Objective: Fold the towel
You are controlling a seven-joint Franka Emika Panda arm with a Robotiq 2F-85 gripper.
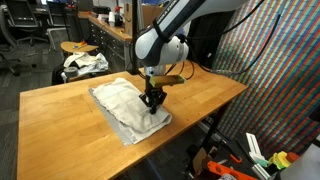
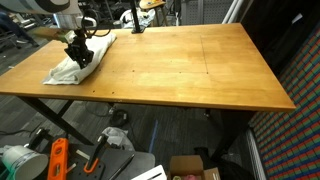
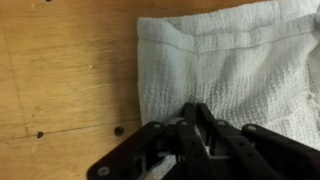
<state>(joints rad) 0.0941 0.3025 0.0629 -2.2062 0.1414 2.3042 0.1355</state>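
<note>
Left to right in an exterior view: background stool [image 1: 78, 48] with a crumpled cloth on it, well apart from the wooden table [image 1: 60, 110]. Mid-table is the towel [image 1: 118, 100], white, rumpled, spread roughly flat, with one corner close to the table's near edge. The gripper [image 1: 152, 103] is down on the towel's right-hand part, pointing straight down. The arm [image 1: 165, 40] rises up and to the right from it. Far right is a multicoloured patterned panel [image 1: 280, 60].

From the opposite exterior angle the towel [image 2: 68, 68] sits at the table's far-left end, bunched, with the gripper [image 2: 78, 55] on top of it. The rest of the tabletop [image 2: 200, 70] runs off to the right. An orange tool [image 2: 57, 160] lies on a dark grey side table in the foreground.

Wrist view: bare wood [image 3: 60, 80] on the left, towel [image 3: 240, 60] filling the upper right, its hemmed edge running across the top. The gripper [image 3: 197, 120] comes in from the bottom with its fingers [image 3: 205, 125] drawn together, tips touching the cloth.

Hand state: looks clamped on a pinch of towel. The view is blurry, so I'm not fully sure fabric is between the tips.
</note>
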